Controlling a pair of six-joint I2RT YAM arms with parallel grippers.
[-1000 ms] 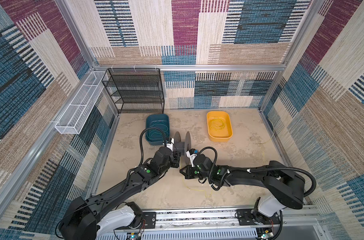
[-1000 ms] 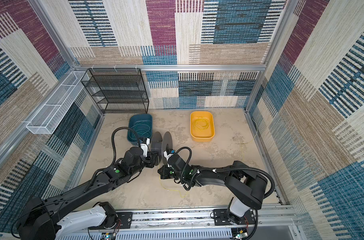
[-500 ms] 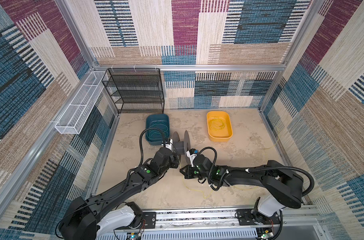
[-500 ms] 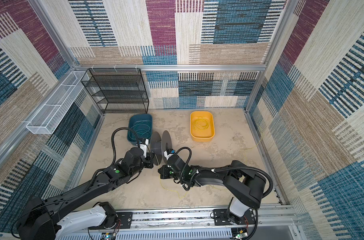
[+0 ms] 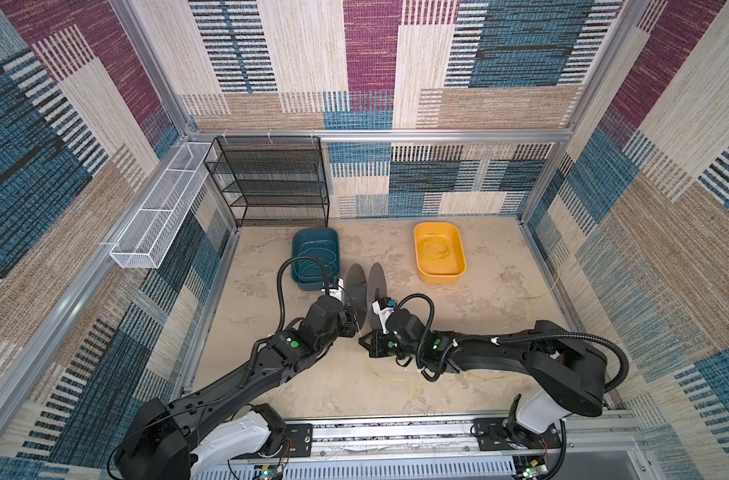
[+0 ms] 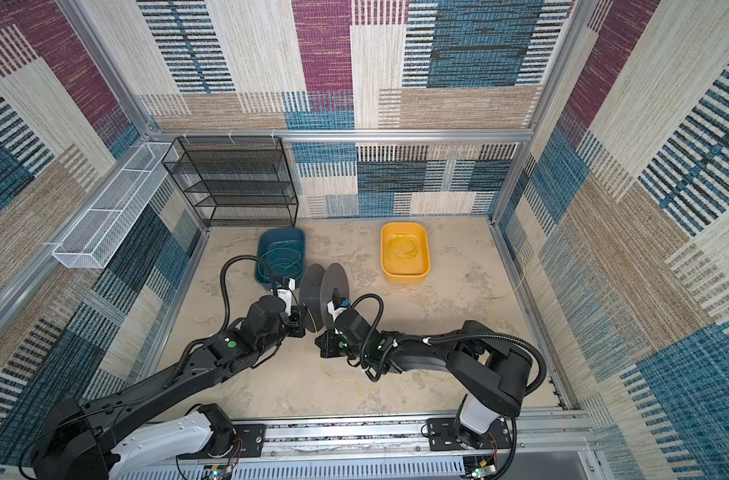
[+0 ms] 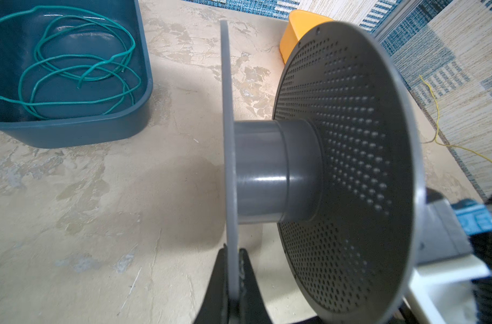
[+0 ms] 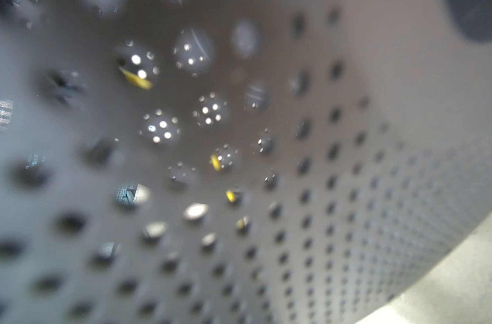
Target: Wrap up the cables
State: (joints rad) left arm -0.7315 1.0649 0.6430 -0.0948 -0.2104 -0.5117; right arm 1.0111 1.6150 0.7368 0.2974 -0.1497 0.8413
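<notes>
A grey spool (image 5: 367, 286) with two round flanges stands on edge mid-table, also close up in the left wrist view (image 7: 267, 174). My left gripper (image 5: 351, 328) (image 7: 233, 269) is shut on the rim of the plain flange. My right gripper (image 5: 362, 340) (image 6: 318, 340) lies low in front of the perforated flange, shut on a thin yellow cable that trails over the floor (image 6: 346, 380) toward the right wall (image 7: 438, 117). The right wrist view is filled by the blurred perforated flange (image 8: 323, 196), with yellow bits showing through its holes; the fingers are hidden there.
A yellow bin (image 5: 439, 277) at the back right holds a coiled yellow cable (image 5: 433, 249). A blue bin (image 5: 296, 266) (image 7: 71, 134) left of the spool holds green cable (image 7: 79, 67). A black mesh rack (image 5: 271, 183) and a white wire basket (image 5: 159, 216) stand at the back left.
My left gripper has closed onto the rim of the spool's plain flange. The right arm has barely moved, but the cable's far part near the right wall has shifted toward the front.
</notes>
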